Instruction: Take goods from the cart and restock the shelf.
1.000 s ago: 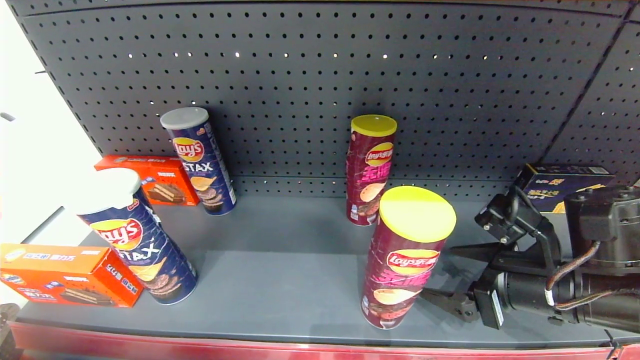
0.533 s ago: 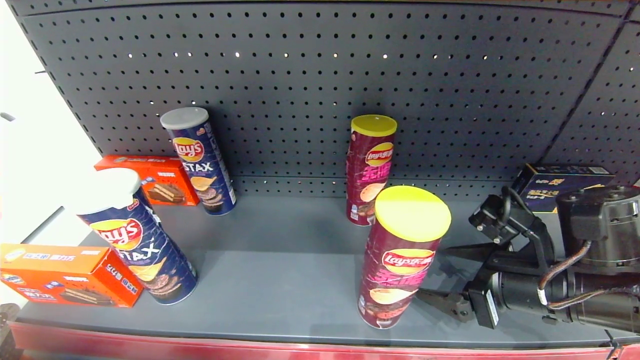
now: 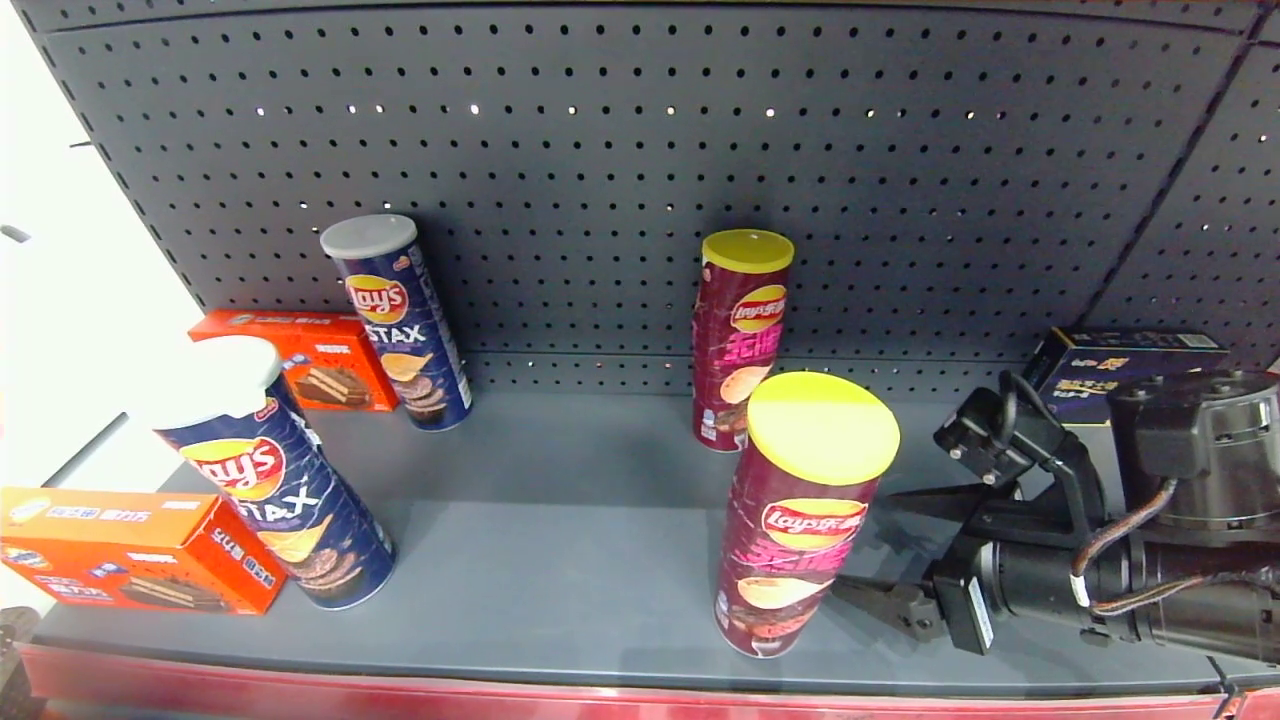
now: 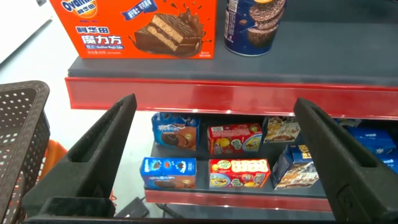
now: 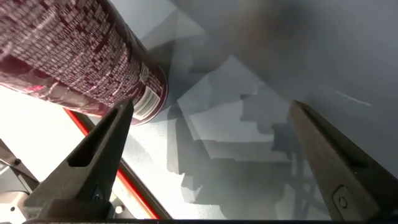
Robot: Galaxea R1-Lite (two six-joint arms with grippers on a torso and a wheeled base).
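Centrally, toward the lower right of the head view, the maroon chip can [image 3: 800,520] stands upright on the shelf [image 3: 560,560]. The right gripper [image 3: 870,545] is spread just beside its base. The left gripper [image 4: 216,109], likewise spread, faces the shelf's red front edge.

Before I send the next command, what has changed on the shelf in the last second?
The open right gripper slid slightly to the robot's left, and the front maroon chip can shifted left with it. The rear maroon can and everything else on the shelf stayed put.
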